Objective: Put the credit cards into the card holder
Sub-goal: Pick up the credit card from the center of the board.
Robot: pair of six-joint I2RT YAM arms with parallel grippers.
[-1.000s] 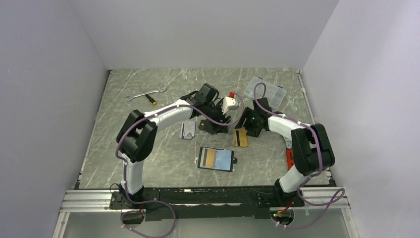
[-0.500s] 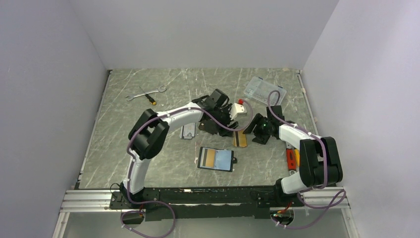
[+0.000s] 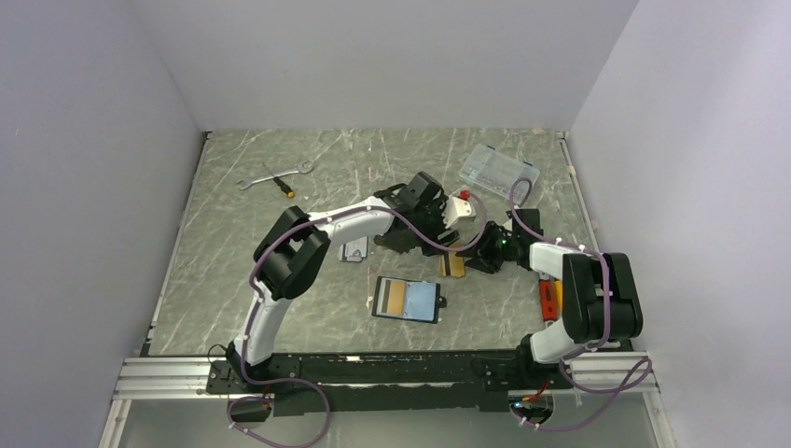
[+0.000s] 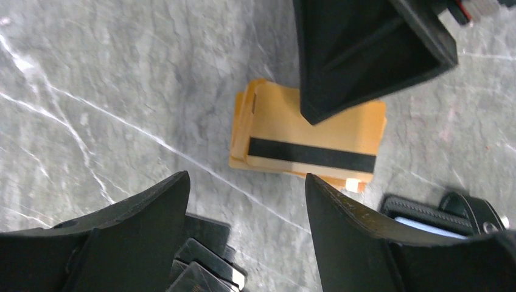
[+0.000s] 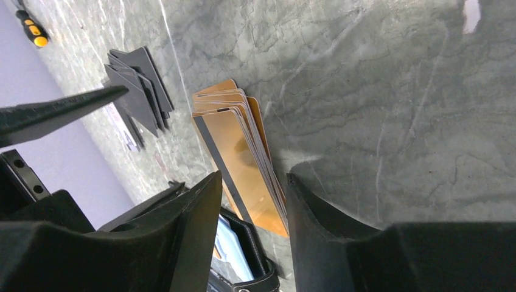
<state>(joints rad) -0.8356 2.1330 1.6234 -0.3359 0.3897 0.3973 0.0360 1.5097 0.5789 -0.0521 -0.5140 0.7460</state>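
The credit cards (image 3: 452,265) lie in a fanned orange-tan stack on the table, the top one showing a black stripe (image 4: 310,141) (image 5: 243,159). The card holder (image 3: 407,299) lies open nearer the arms, pale blue inside with one tan card in it; its snap tab shows in the wrist views (image 4: 451,210) (image 5: 246,250). My left gripper (image 3: 442,241) (image 4: 246,178) is open and empty, hovering just beside the stack. My right gripper (image 3: 472,258) (image 5: 254,178) is open and low, its jaws straddling the stack's end, one fingertip (image 4: 316,109) over the top card.
A fan of black cards (image 3: 395,241) (image 5: 137,79) lies left of the stack, with a small grey packet (image 3: 354,247) beyond. A wrench (image 3: 272,172), a screwdriver (image 3: 280,184), a clear box (image 3: 499,171), a white-and-red block (image 3: 459,206) and an orange tool (image 3: 550,299) lie around.
My left gripper has come down toward the card stack. My right gripper has shifted a little and stayed low by the stack. The cards and card holder have not moved.
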